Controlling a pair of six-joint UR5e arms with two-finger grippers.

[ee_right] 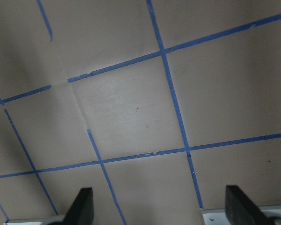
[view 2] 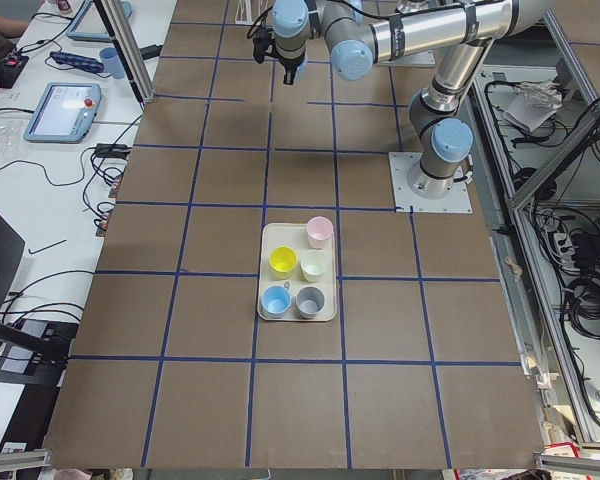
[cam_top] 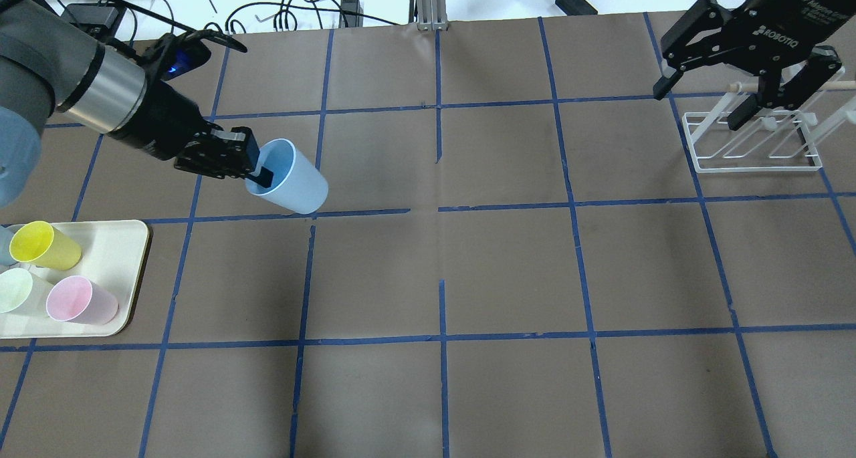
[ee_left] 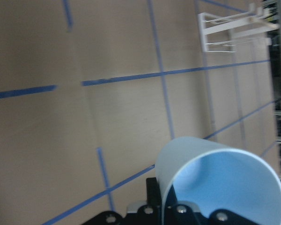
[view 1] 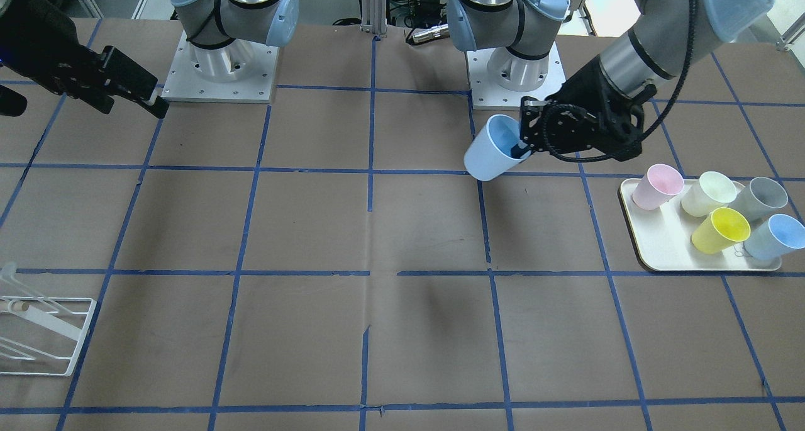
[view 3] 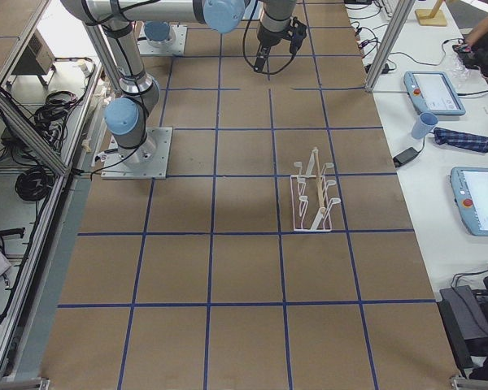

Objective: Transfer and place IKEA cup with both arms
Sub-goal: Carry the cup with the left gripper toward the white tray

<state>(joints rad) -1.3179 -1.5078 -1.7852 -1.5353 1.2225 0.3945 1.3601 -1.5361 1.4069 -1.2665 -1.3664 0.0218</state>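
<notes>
My left gripper (view 1: 519, 146) is shut on the rim of a pale sky-blue IKEA cup (view 1: 489, 153), one finger inside it. It holds the cup tilted above the table, mouth toward the gripper. The overhead view shows the same gripper (cam_top: 258, 173) and cup (cam_top: 294, 180), and the left wrist view shows the cup (ee_left: 220, 180) close up. My right gripper (cam_top: 697, 105) is open and empty, in the air off to the side of the white rack (cam_top: 756, 152). It also shows in the front view (view 1: 132, 107) and, jaws wide apart, in the right wrist view (ee_right: 160, 208).
A cream tray (view 1: 654, 248) holds a pink cup (view 1: 657, 187), a cream cup (view 1: 707, 193), a grey-blue cup (view 1: 760, 198), a yellow cup (view 1: 720, 229) and a second blue cup (view 1: 777, 236). The rack (view 1: 38, 336) stands at the opposite table end.
</notes>
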